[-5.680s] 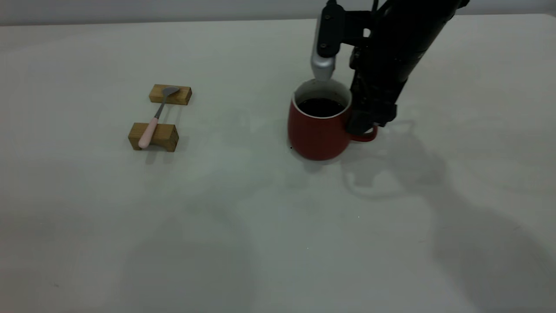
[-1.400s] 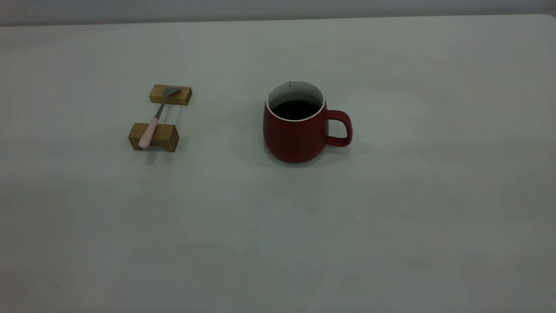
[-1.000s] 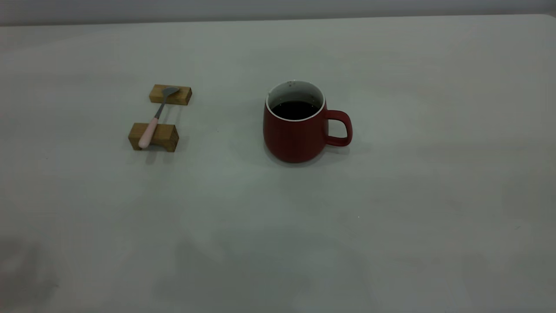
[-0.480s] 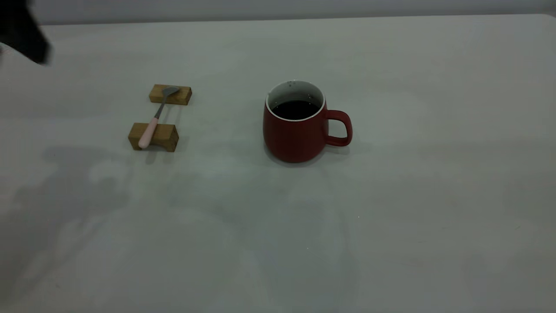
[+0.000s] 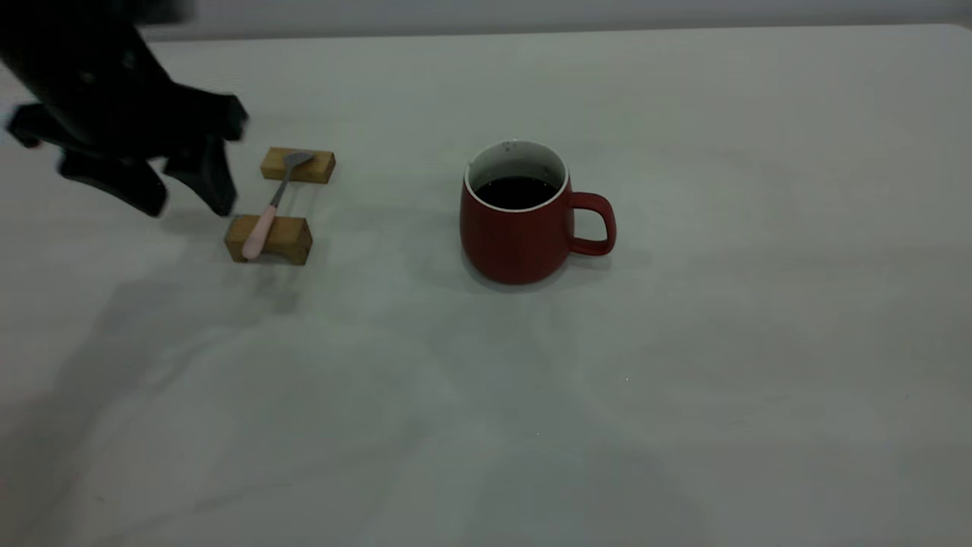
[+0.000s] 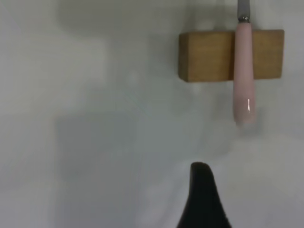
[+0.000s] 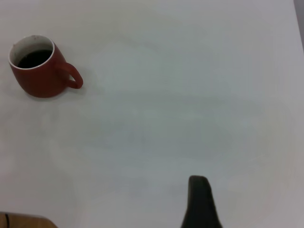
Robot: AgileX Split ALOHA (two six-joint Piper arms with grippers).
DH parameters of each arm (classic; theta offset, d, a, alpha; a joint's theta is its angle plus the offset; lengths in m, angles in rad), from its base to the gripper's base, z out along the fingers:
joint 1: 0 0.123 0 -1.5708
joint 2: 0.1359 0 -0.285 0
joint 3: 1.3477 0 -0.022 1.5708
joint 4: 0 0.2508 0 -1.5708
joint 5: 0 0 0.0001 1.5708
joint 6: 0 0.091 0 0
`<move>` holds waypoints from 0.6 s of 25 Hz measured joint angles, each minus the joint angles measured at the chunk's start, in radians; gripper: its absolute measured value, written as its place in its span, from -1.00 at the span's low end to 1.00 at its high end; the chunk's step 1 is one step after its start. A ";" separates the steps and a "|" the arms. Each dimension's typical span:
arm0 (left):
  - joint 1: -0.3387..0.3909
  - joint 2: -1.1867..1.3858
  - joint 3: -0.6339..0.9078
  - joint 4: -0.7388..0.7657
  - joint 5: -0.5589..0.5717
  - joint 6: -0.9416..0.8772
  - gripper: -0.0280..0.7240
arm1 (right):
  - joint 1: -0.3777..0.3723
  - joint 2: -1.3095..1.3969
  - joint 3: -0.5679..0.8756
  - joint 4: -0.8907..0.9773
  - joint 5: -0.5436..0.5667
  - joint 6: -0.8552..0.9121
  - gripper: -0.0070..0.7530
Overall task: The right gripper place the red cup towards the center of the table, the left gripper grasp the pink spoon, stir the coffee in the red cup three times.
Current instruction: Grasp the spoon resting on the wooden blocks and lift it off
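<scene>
so table pale grey-white, matte. left gripper hangs at the far left just beside the blocks, fingers apart and pointing down, clamped on nothing. right gripper out of the exterior view; right wrist view shows one finger only, can't tell if it's apart or together, well away from the cup. cup near centre, upright, dark red, white inside, handle toward the right arm's side, coffee dark inside. near block and far block, wooden. spoon bridges them, long axis front-to-back, pink handle on the near block, grey bowl on the far one.
</scene>
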 joint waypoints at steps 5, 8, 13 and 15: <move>-0.022 0.101 -0.069 -0.007 -0.003 0.000 0.66 | 0.000 0.000 0.000 0.000 0.000 0.000 0.56; -0.023 0.143 -0.089 -0.008 -0.005 0.000 0.66 | 0.000 0.000 0.000 0.000 0.000 0.000 0.56; -0.023 0.189 -0.099 -0.008 -0.032 0.000 0.57 | 0.000 0.000 0.000 0.000 0.000 0.000 0.56; -0.023 0.205 -0.099 -0.019 -0.044 0.000 0.46 | 0.000 0.000 0.000 0.000 0.000 0.000 0.56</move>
